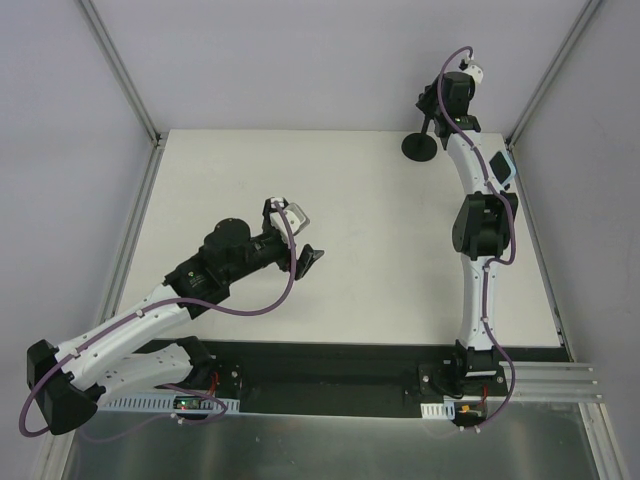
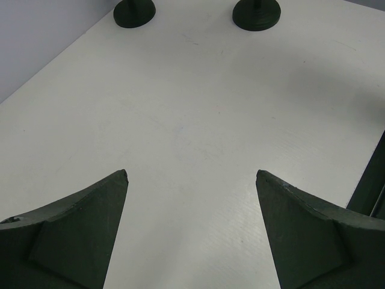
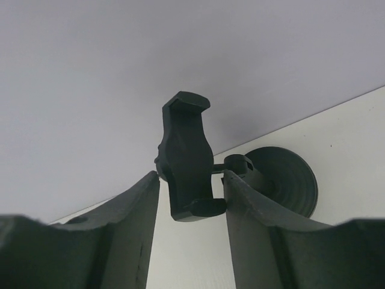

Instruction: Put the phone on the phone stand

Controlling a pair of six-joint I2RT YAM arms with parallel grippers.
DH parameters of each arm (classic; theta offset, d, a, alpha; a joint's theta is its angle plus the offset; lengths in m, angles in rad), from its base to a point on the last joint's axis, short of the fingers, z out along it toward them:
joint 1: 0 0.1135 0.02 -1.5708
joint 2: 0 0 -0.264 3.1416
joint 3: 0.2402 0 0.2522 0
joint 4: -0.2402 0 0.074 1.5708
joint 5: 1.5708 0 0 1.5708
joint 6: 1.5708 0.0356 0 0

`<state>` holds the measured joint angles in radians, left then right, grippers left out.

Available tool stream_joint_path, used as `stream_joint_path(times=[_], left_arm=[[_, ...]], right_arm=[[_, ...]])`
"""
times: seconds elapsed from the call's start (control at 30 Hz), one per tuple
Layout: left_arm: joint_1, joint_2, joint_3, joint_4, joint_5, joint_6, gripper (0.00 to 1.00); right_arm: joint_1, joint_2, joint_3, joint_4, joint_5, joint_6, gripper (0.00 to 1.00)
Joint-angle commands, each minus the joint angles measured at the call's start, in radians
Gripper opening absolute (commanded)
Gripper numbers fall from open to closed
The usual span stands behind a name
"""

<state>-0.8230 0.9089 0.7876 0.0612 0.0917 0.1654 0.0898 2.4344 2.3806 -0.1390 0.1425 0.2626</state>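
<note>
The phone shows at the table's right edge, beside the right arm, in the top view. The black phone stand [image 1: 421, 146] stands at the table's far right corner. In the right wrist view its upright cradle [image 3: 185, 159] sits between my right fingertips, and its round base [image 3: 287, 180] lies behind the right finger. My right gripper [image 3: 191, 176] has its jaws closed in against the cradle's sides. In the top view the right gripper [image 1: 447, 118] is reached out over the stand. My left gripper [image 1: 312, 258] hovers over mid-table, open wide and empty, as the left wrist view [image 2: 191, 174] shows.
Two dark round bases [image 2: 134, 12] [image 2: 257, 13] show at the far edge in the left wrist view. Grey walls and frame posts [image 1: 120, 70] close the table's back and sides. The right arm [image 1: 480, 225] runs along the right edge.
</note>
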Motion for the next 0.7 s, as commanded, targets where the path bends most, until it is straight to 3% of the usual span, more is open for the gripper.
stream_joint_path(times=[0.0, 0.13, 0.23, 0.27, 0.43, 0.67], left_arm=[[0.005, -0.016, 0.027, 0.019, -0.010, 0.003, 0.87], [0.005, -0.024, 0.027, 0.019, -0.006, -0.001, 0.87], [0.005, -0.033, 0.027, 0.017, -0.007, 0.002, 0.87], [0.005, -0.036, 0.027, 0.017, -0.009, 0.002, 0.87], [0.004, -0.048, 0.032, 0.008, -0.020, -0.009, 0.87], [0.005, -0.071, 0.055, -0.020, -0.075, -0.044, 0.87]], right_arm=[[-0.001, 0.003, 0.055, 0.042, -0.023, 0.021, 0.45], [0.001, 0.000, 0.065, 0.039, -0.044, 0.030, 0.30], [0.001, -0.020, 0.063, 0.013, -0.058, 0.036, 0.12], [0.001, -0.029, 0.058, -0.013, -0.064, 0.050, 0.01], [0.027, -0.199, -0.095, -0.050, -0.072, 0.079, 0.01], [0.113, -0.597, -0.623, -0.002, -0.049, 0.131, 0.01]])
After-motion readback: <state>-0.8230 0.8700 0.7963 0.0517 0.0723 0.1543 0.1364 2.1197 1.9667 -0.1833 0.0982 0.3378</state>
